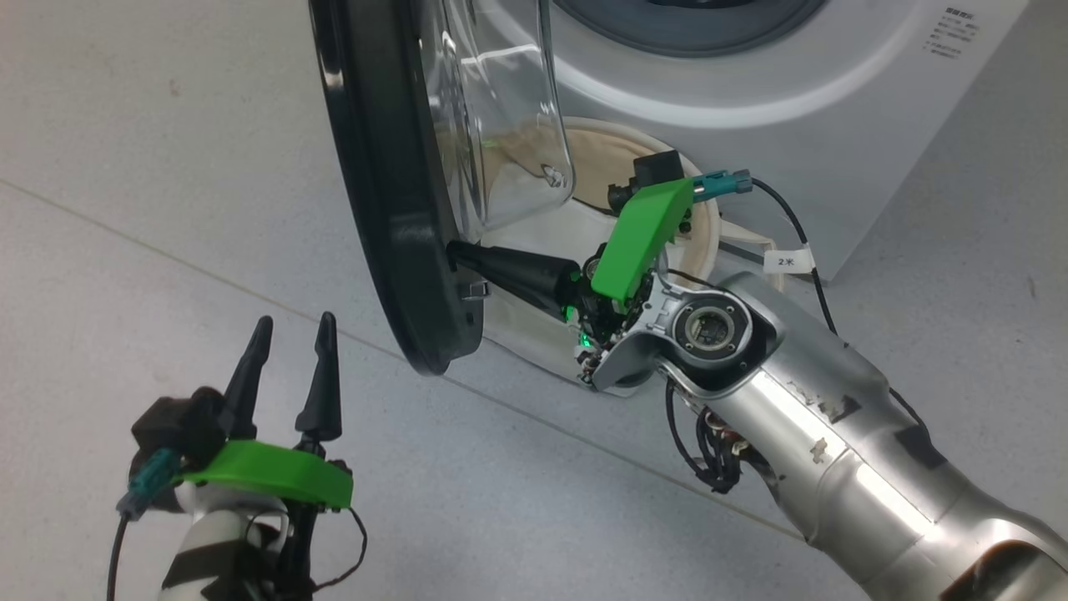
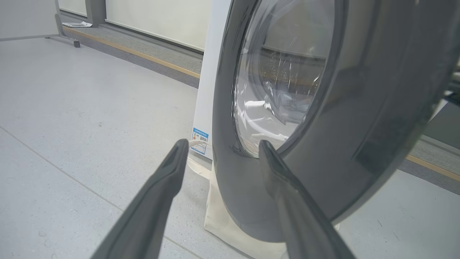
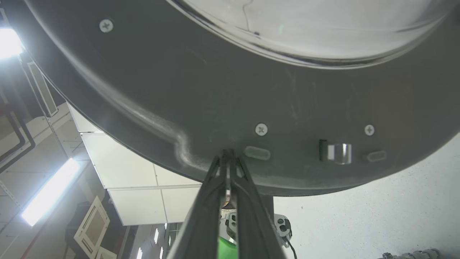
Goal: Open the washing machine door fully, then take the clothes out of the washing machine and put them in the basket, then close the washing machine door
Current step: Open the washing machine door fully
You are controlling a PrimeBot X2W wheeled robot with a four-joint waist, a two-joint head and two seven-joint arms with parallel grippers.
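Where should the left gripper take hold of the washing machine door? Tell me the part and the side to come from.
The black ring's free edge of the washing machine door, near the latch, probably. It stands edge-on and looks thin enough for the open left gripper to straddle, coming from the outer side; the shut right gripper occupies the inner face.

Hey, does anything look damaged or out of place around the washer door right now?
The right forearm's silver casing is scuffed, with flaking patches, and dark wires hang loose beneath its wrist. Nothing else stands out.
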